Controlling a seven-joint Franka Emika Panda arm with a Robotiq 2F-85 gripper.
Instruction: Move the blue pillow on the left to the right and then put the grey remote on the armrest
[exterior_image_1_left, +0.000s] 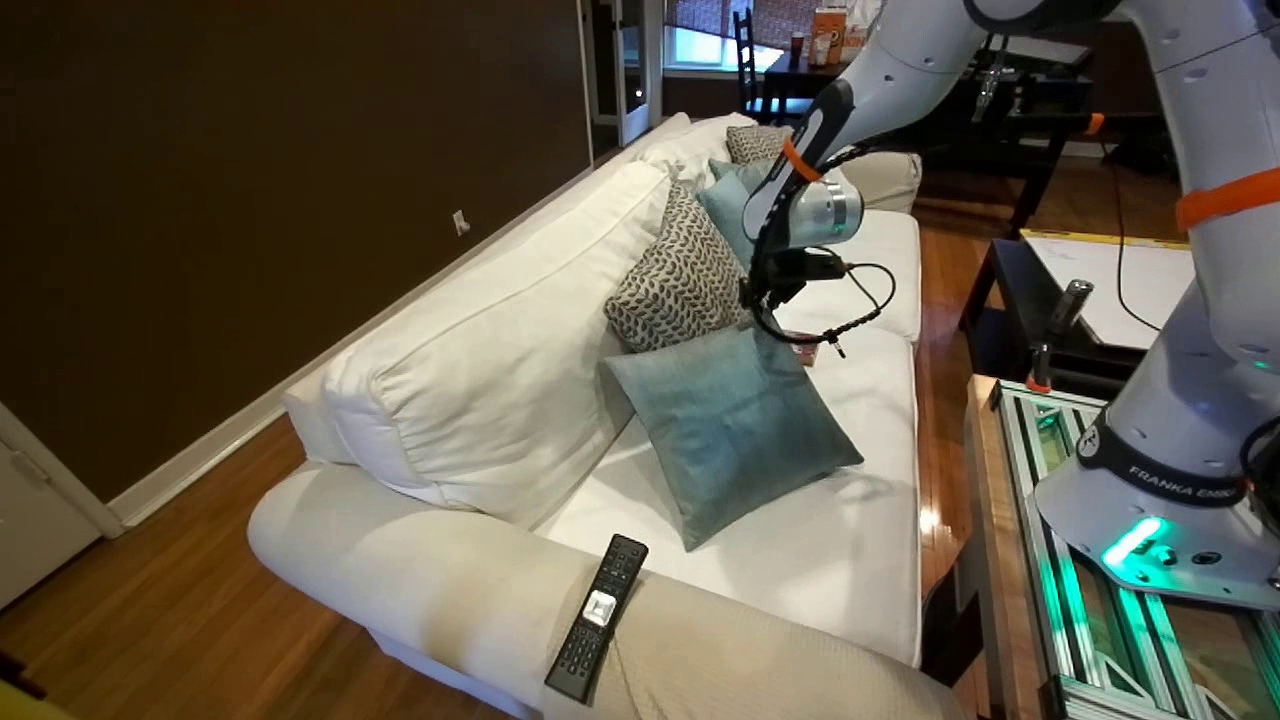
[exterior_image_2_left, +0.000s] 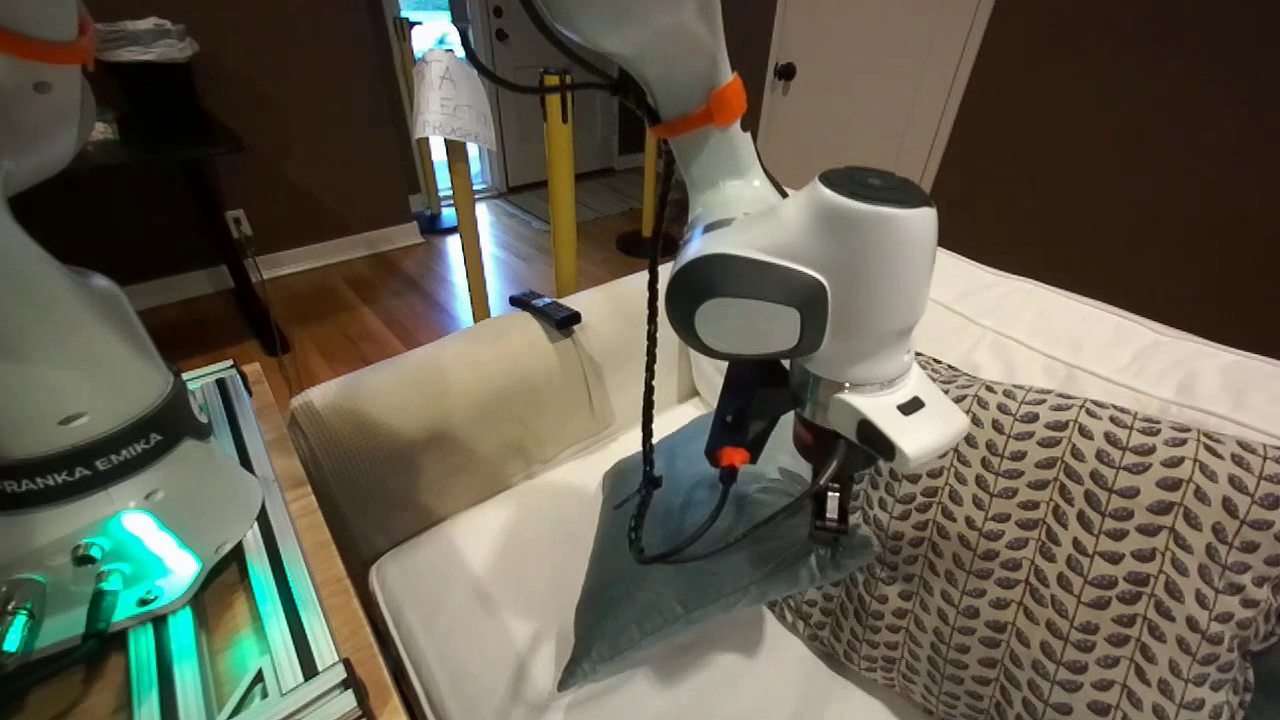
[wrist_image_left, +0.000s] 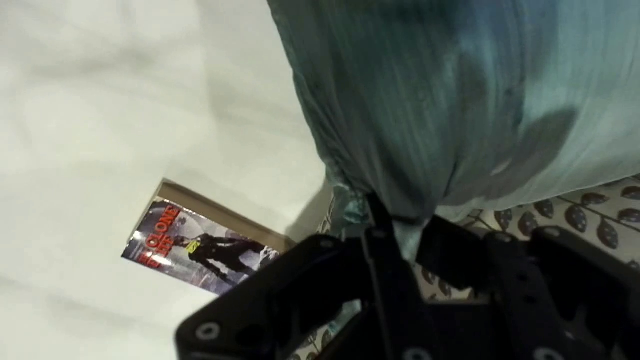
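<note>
Pillow move apparently in hand: had teal throw pillow pinched by corner in claw, between armrest and leaf-patterned pillow; could not tell if off seat cushion. Probably called next for carrying right over paperback. Saw no grey remote.

Square blue pillow, tilted, corner pinched, near rounded cream armrest.

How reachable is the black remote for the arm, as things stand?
Probably not yet: the tool seems to pinch a corner of the blue pillow. The black remote lies uncovered on the armrest.
</note>
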